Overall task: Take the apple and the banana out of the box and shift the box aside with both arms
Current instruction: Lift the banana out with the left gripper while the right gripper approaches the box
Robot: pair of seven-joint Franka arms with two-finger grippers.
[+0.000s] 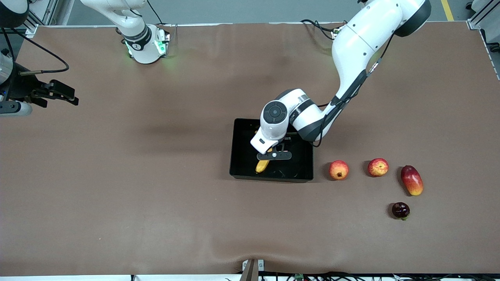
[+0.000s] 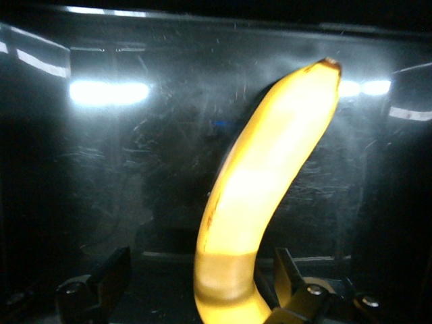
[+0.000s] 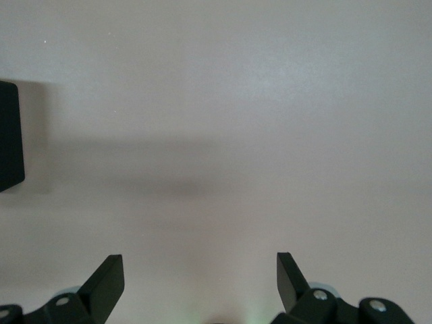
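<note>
The black box [image 1: 239, 156] lies at the table's middle. The yellow banana [image 1: 262, 166] lies in it, partly hidden under the left arm's hand. My left gripper [image 1: 273, 155] is low in the box with its fingers open on either side of the banana. In the left wrist view the banana [image 2: 270, 175] lies on the box's floor [image 2: 135, 169] between the fingers [image 2: 111, 273], with a gap on one side. The apple [image 1: 378, 167] rests on the table toward the left arm's end. My right gripper [image 1: 67, 96] waits open and empty over the right arm's end of the table; it also shows in its own wrist view [image 3: 200, 277].
Beside the apple lie a round red-yellow fruit [image 1: 338, 169] and a red-yellow mango [image 1: 411, 180]. A dark purple fruit [image 1: 400, 210] lies nearer the front camera. The brown table cover [image 1: 136, 175] is smooth near the front edge.
</note>
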